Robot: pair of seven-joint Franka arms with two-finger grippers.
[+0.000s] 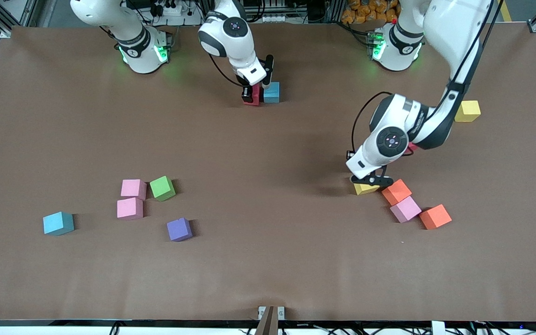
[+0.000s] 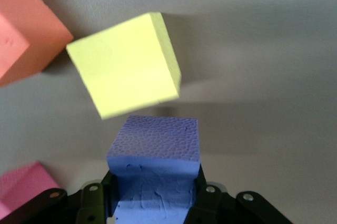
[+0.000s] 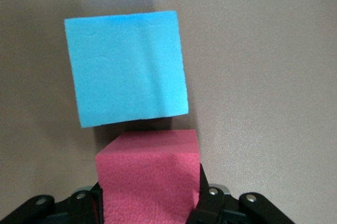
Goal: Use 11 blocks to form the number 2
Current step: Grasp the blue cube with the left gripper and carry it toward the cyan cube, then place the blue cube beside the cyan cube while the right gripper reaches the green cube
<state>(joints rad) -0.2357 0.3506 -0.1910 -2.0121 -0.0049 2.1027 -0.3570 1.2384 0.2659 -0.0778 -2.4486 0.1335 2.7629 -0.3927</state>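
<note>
My right gripper [image 1: 252, 94] is shut on a red block [image 3: 150, 171] low at the table, close beside a light blue block [image 1: 271, 92] near the robots' bases. My left gripper [image 1: 374, 180] is shut on a purple block [image 2: 155, 155], which the hand hides in the front view. It is beside a yellow block [image 1: 365, 188], with two orange blocks [image 1: 396, 191] [image 1: 435, 216] and a pink block [image 1: 405, 209] close by. The blocks lie scattered, and no number 2 is in view.
Toward the right arm's end lie two pink blocks [image 1: 133, 189] [image 1: 130, 208], a green one [image 1: 162, 188], a purple one [image 1: 179, 229] and a light blue one [image 1: 58, 223]. Another yellow block [image 1: 467, 111] sits near the left arm's base.
</note>
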